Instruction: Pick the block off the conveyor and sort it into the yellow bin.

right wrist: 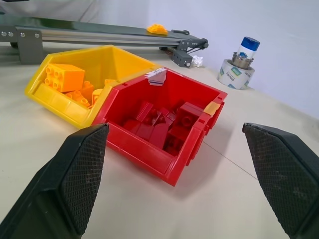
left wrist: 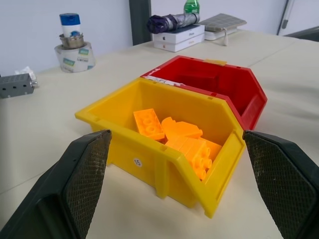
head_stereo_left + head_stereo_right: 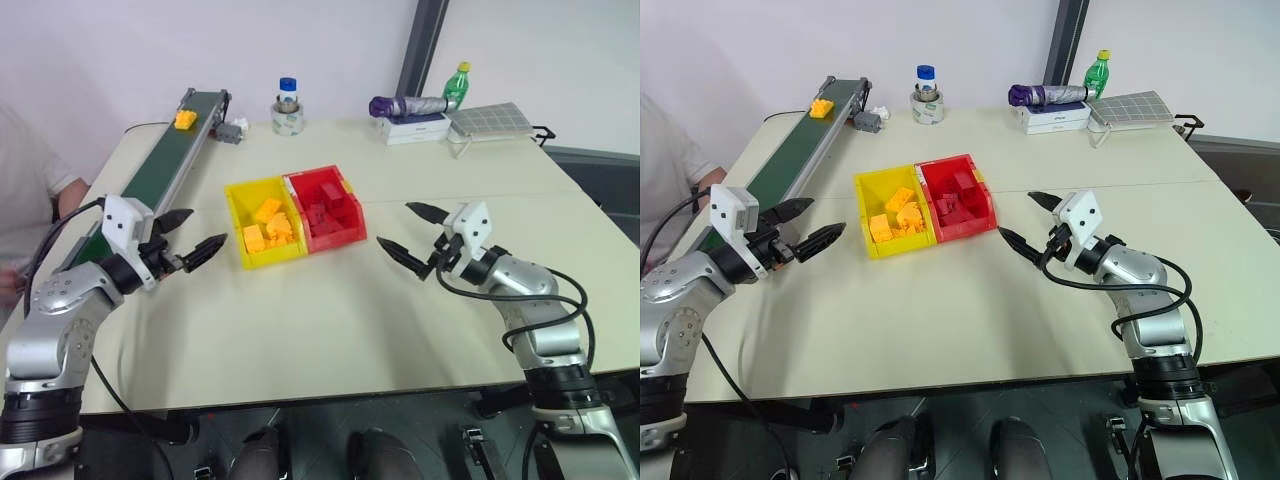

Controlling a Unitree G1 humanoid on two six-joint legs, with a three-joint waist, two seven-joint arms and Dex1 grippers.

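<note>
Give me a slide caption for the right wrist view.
Open right gripper faces the red bin of bricks, beside the yellow bin.

Block (image 3: 821, 107) on far end of conveyor (image 3: 790, 160), along table (image 3: 970, 300) left edge. Yellow bin (image 3: 890, 222) mid-table, holding orange bricks, joined to red bin (image 3: 958, 200) with red bricks. Left hand (image 3: 810, 226) open, empty, just left of yellow bin. Right hand (image 3: 1028, 222) open, empty, right of red bin

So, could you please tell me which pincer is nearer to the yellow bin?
Left. The left pincer hovers open just beside the yellow bin; the right pincer is beyond the red bin.
</note>
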